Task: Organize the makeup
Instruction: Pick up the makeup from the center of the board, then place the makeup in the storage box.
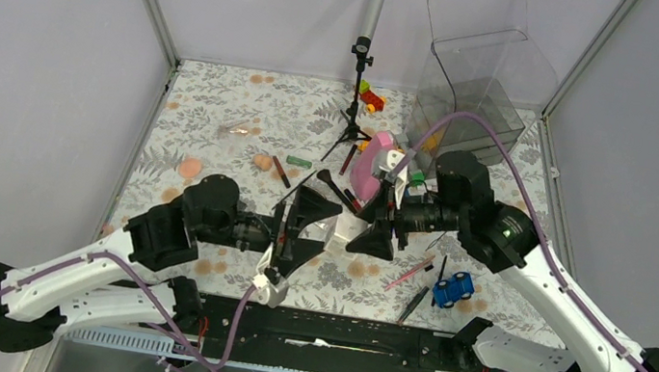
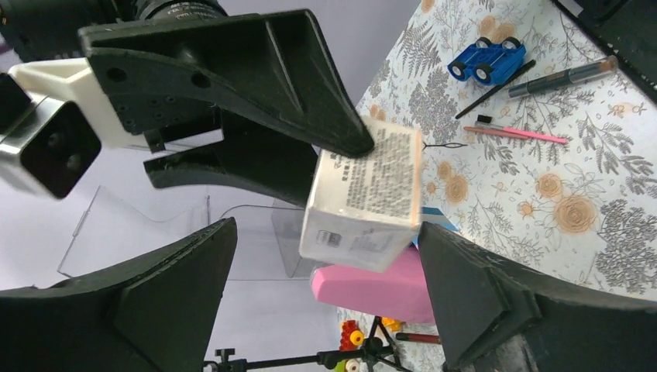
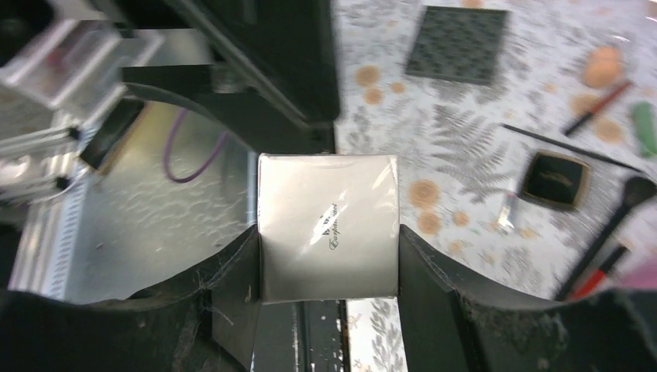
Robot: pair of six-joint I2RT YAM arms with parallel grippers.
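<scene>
A white printed box (image 3: 328,225) hangs above the table centre with my right gripper (image 3: 328,240) shut on its sides. My left gripper (image 2: 327,232) stands open around the same box (image 2: 364,194), its fingers apart from the box. In the top view the two grippers meet, left (image 1: 314,233) and right (image 1: 368,230). Loose makeup lies on the floral table: peach sponges (image 1: 189,167), a green tube (image 1: 299,160), a brush (image 1: 331,184), a pink pencil (image 1: 409,273), a black compact (image 3: 552,180) and a flat dark square (image 3: 457,44).
A blue toy car (image 1: 453,288) sits front right beside a black pencil (image 1: 413,303). A tall pink cone-shaped object (image 1: 372,168) stands behind the grippers. A clear container (image 1: 477,80), a small tripod (image 1: 355,102) and toy blocks (image 1: 372,98) are at the back.
</scene>
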